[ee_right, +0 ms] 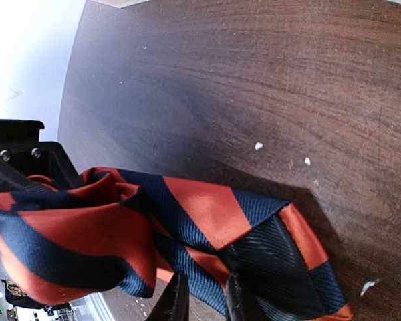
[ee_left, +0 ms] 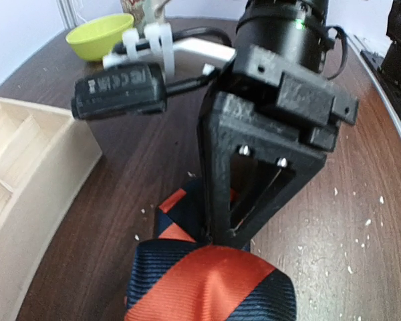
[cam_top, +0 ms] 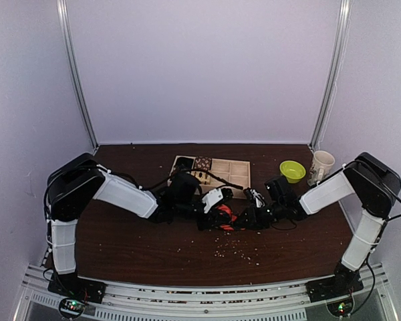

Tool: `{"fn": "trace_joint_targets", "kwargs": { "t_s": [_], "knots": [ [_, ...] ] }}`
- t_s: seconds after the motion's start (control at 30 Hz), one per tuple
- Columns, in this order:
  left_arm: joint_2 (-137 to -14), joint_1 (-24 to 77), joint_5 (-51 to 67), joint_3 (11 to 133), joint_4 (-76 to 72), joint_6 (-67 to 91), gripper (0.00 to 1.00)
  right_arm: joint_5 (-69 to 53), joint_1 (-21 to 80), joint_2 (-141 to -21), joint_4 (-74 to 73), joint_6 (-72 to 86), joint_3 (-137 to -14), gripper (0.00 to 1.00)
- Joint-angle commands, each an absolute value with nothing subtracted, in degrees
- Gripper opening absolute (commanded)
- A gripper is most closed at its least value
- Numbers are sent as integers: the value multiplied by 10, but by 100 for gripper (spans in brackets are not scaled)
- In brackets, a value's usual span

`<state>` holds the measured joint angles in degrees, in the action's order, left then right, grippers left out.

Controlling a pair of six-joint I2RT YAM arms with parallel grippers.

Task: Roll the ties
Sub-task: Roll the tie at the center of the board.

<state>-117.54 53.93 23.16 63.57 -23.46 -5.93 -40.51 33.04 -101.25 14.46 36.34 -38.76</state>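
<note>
Dark brown wooden desk (cam_top: 120,241), pale wooden compartment tray (cam_top: 239,175) at the back. The long fabric necktie (ee_right: 187,221) with red-orange and dark diagonal stripes lies on the desk just in front of the tray, between both arms. It's partly rolled: a loose coil at the left tool (cam_top: 217,208), with a flat folded end toward the right.

Lime-green plastic bowl (cam_top: 293,170) stands right of the tray, out of play.

Right tool (ee_right: 206,289): fingers close together on the necktie's lower edge, so it looks clamped on the cloth. Left tool: buried in the coil, you cannot tell how its fingers stand.

Small white crumbs (cam_top: 244,253) are scattered on the desk.

Handling: the necktie looks light, limp and probably slick, so the coil will spring loose. Grip the coil across its full width and keep the tail taut.
</note>
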Motion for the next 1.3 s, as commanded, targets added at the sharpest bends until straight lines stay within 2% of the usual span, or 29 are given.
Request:
{"fn": "trace_joint_targets", "kwargs": {
  "t_s": [0.0, 0.2, 0.43, 0.6, 0.73, 0.97, 1.0, 1.17, 1.2, 1.27],
  "knots": [
    [-1187, 530, 190, 664, -95, -101, 29, -358, 329, -1032, 78, 368, -338, 21],
    [-1217, 531, 195, 687, 2, -130, 30, -385, 330, -1022, 155, 407, -318, 27],
    [-1234, 532, 184, 699, 28, -137, 33, -410, 336, -953, 223, 462, -321, 47],
    [-1236, 532, 185, 700, 32, -138, 33, -421, 341, -928, 261, 499, -330, 52],
    [-1238, 533, 186, 700, 31, -138, 33, -422, 357, -945, 254, 507, -364, 52],
    [-1239, 534, 181, 701, 31, -139, 33, -407, 385, -1006, 206, 484, -420, 40],
    [-1239, 534, 180, 701, 31, -139, 33, -408, 385, -1013, 206, 483, -419, 37],
    [-1235, 534, 177, 699, 17, -137, 35, -394, 385, -1023, 182, 468, -402, 4],
    [-1231, 534, 176, 697, 9, -134, 37, -390, 383, -1023, 177, 465, -397, 0],
    [-1223, 534, 176, 689, -14, -128, 42, -382, 380, -1025, 169, 457, -386, 0]
  ]
}}
